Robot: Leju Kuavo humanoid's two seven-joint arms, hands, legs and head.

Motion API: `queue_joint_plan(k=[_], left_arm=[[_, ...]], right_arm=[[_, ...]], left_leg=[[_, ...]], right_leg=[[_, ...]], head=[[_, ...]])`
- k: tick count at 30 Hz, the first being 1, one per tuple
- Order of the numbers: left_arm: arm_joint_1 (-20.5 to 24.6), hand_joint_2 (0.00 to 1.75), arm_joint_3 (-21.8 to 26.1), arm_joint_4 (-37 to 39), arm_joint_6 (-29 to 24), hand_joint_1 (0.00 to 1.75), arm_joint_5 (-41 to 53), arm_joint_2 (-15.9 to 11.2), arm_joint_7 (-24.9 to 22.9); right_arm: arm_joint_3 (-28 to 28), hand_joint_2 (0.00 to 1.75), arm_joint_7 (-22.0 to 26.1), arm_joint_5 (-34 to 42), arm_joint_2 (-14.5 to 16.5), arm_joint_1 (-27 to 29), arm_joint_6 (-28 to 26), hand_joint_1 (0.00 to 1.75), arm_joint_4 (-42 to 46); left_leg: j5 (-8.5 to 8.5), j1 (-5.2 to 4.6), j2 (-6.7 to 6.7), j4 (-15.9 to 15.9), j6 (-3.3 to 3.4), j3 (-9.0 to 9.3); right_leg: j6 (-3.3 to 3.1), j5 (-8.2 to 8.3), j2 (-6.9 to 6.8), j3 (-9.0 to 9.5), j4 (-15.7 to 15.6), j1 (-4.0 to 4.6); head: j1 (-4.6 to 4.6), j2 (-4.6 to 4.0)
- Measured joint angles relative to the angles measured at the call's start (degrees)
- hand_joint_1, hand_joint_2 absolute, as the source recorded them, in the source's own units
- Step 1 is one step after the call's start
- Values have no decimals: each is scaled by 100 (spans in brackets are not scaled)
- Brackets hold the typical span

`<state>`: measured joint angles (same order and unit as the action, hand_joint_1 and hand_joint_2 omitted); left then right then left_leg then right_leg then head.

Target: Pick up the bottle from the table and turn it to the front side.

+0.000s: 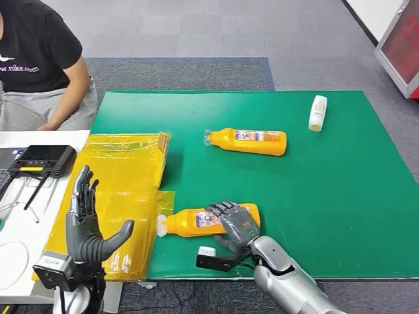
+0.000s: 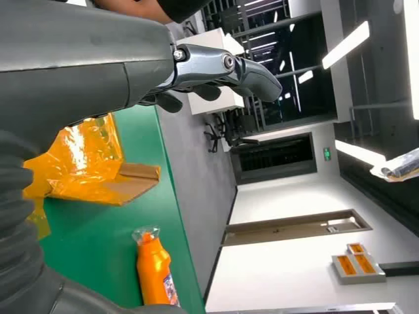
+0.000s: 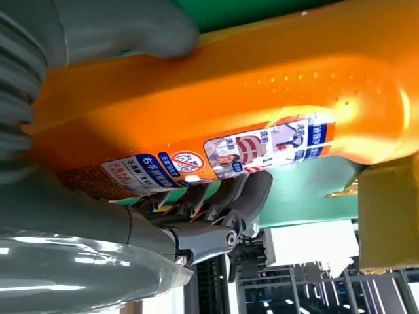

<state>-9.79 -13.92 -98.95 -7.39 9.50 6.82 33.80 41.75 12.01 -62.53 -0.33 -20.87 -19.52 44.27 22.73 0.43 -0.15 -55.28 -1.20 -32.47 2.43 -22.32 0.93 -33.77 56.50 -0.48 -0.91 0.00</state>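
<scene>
Bottle [image 1: 207, 220] lies on its side at near edge of green mat [image 1: 336, 196], clear cap end pointing to robot's left, touching yellow film [image 1: 124, 190]. Orange body w/ label patch facing up. Right hand [image 1: 236, 226] wraps it from the base end: fingers curl over the top, thumb on the near side. Right wrist view confirms grip: thumb [image 3: 124, 29] pressed on one side of the orange body, dark fingers [image 3: 232, 196] on the other, over the label [image 3: 217, 157]. Can't tell if bottle is off the mat or resting on it.

Left hand [image 1: 86, 226] is up over the film at table's left, fingers spread & pointing up, thumb out to the side, holding nothing. Left wrist view shows its fingers [image 2: 222, 69] extended in the air.

2nd bottle [image 1: 247, 141] lies on its side mid-mat, well apart from first, cap to the left. Small white bottle [image 1: 317, 112] lies near the far right edge. Black controller [image 1: 42, 159] sits on white desk [image 1: 19, 229] at left. Person [image 1: 39, 59] in black shirt sits at far left corner.
</scene>
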Motion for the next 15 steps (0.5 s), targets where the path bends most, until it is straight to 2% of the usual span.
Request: queue_joint_plan(k=[2,6,10,15], left_arm=[[-1,175,0,0,-1,0,-15,0,7],[-29,175,3,0,-2,0,-103,-1,49],[-45,175,-5,-4,-14,0,-164,-1,167],[-47,175,-7,-33,-161,0,-176,1,267]], right_arm=[[-81,175,212,291,18,94,-122,175,82],[-566,175,917,1477,185,573,-525,175,658],[-993,175,1168,2058,383,1006,-652,175,1391],[-1385,175,1434,2503,511,1289,-682,175,2113]], left_leg=[[2,0,-4,0,2,-5],[6,0,-11,0,0,-31],[6,0,-10,0,-5,-68],[3,1,-10,0,-7,-91]], right_leg=[[3,-5,-4,1,0,0],[7,-11,-10,-17,1,0],[4,-9,-9,-58,1,0],[3,-9,-9,-81,2,0]], head=[[-1,0],[-3,0],[-1,0],[-2,0]])
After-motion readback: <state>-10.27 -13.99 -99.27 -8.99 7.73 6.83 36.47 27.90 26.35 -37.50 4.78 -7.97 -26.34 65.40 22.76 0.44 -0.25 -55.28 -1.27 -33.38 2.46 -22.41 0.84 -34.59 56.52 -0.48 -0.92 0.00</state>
